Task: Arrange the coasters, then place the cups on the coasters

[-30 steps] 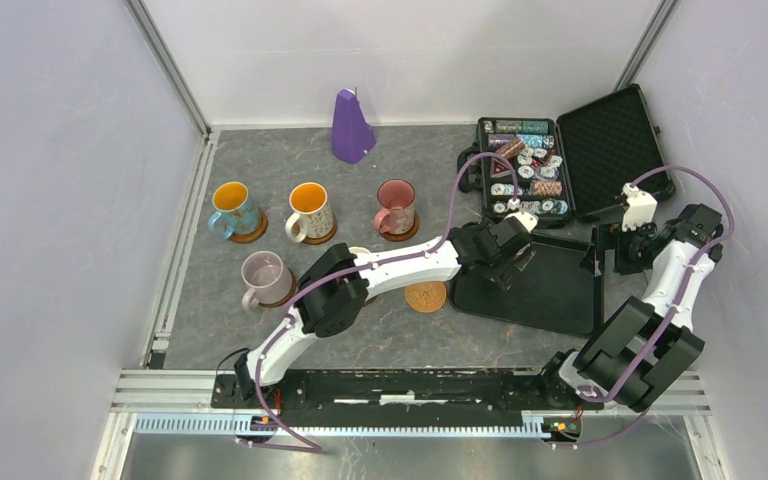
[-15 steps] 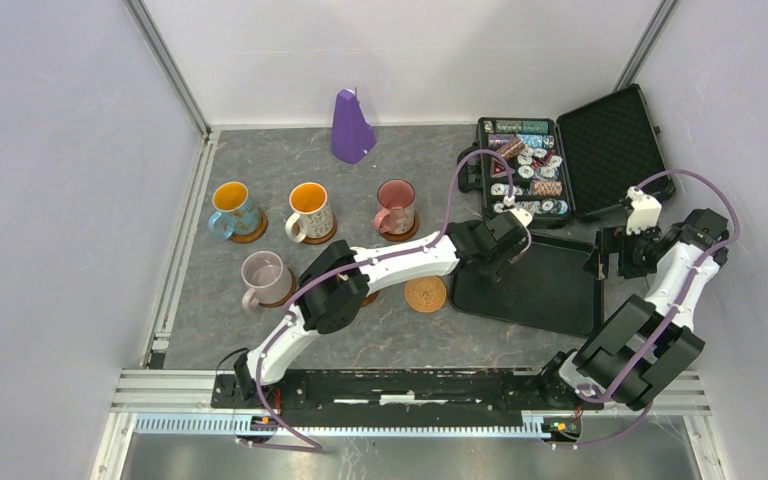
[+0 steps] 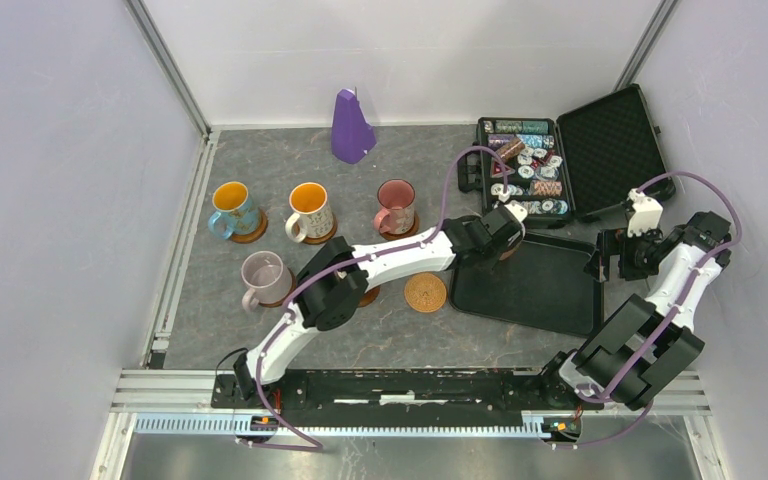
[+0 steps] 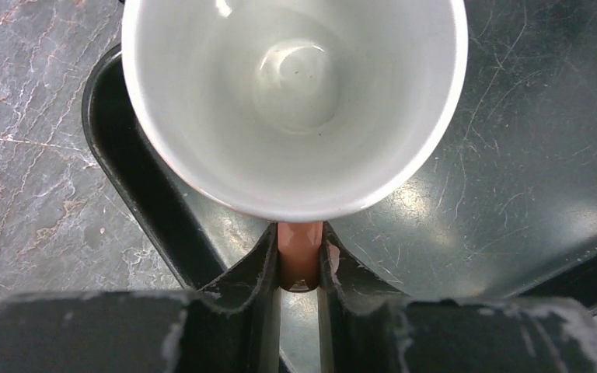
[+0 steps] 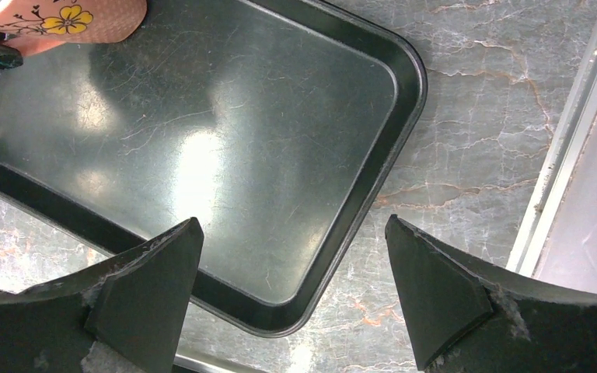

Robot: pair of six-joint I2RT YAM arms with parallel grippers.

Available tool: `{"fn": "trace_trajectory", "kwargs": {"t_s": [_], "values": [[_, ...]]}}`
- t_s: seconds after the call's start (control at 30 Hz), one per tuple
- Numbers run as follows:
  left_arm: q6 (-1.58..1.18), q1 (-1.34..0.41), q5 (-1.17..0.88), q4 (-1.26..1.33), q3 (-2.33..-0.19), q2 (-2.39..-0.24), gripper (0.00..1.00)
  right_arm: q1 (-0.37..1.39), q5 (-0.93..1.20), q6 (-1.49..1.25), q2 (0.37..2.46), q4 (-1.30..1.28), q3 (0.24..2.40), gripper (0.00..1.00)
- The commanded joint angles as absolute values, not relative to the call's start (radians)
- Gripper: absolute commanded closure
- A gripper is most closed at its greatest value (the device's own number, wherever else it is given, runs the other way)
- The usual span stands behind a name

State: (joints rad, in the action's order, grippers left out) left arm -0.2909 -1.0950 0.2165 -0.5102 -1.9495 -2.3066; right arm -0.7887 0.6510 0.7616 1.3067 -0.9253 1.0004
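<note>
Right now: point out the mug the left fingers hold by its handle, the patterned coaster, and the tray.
mug (image 4: 295, 101), left wrist view, pale inside bottom.
patterned coaster (image 3: 426, 292), top external view, centre of the disc.
tray (image 5: 202, 155), right wrist view, bare floor.

No readable text anywhere. Poker chips (image 3: 526, 172) in the case (image 3: 610, 140) carry face markings, too small to make out. The mug (image 5: 62, 19) shows only a yellow flower print, no lettering.

Overhead, two wrist close-ups — shared tray (image 3: 540, 292)
</note>
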Motion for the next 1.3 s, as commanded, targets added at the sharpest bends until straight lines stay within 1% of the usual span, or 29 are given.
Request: {"fn": "trace_trajectory", "kwargs": {"t_s": [0.0, 0.03, 0.13, 0.4, 0.53, 0.63, 0.77, 0.83, 1.0, 1.27], "values": [[-0.284, -1.094, 0.212, -0.456, -1.913, -2.212, 0.96, -0.796, 0.684, 0.785, 1.307, -0.944, 1.011, 0.05], [-0.289, -1.094, 0.219, -0.447, -1.898, -2.195, 0.98, -0.797, 0.686, 0.787, 1.310, -0.946, 1.014, 0.05], [-0.290, -1.094, 0.231, -0.364, -1.787, -2.117, 0.98, -0.798, 0.689, 0.791, 1.311, -0.951, 1.018, 0.04], [-0.240, -1.095, 0.314, -0.150, -1.413, -1.776, 0.98, -0.797, 0.702, 0.818, 1.319, -0.977, 1.029, 0.04], [-0.218, -1.091, 0.298, -0.112, -1.205, -1.590, 0.98, -0.796, 0.714, 0.847, 1.331, -1.004, 1.035, 0.04], [-0.213, -1.080, 0.268, -0.130, -1.091, -1.468, 0.98, -0.797, 0.711, 0.861, 1.341, -1.016, 1.037, 0.04], [-0.198, -1.067, 0.222, -0.083, -0.939, -1.334, 0.98, -0.797, 0.712, 0.874, 1.352, -1.028, 1.030, 0.04], [-0.198, -1.066, 0.211, -0.052, -0.895, -1.308, 0.98, -0.796, 0.713, 0.875, 1.356, -1.029, 1.022, 0.04], [-0.222, -1.067, 0.230, -0.037, -0.863, -1.337, 0.98, -0.795, 0.707, 0.874, 1.359, -1.024, 1.005, 0.03], [-0.286, -1.070, 0.262, -0.094, -0.916, -1.427, 0.98, -0.797, 0.661, 0.883, 1.346, -1.012, 0.985, 0.02]]}}
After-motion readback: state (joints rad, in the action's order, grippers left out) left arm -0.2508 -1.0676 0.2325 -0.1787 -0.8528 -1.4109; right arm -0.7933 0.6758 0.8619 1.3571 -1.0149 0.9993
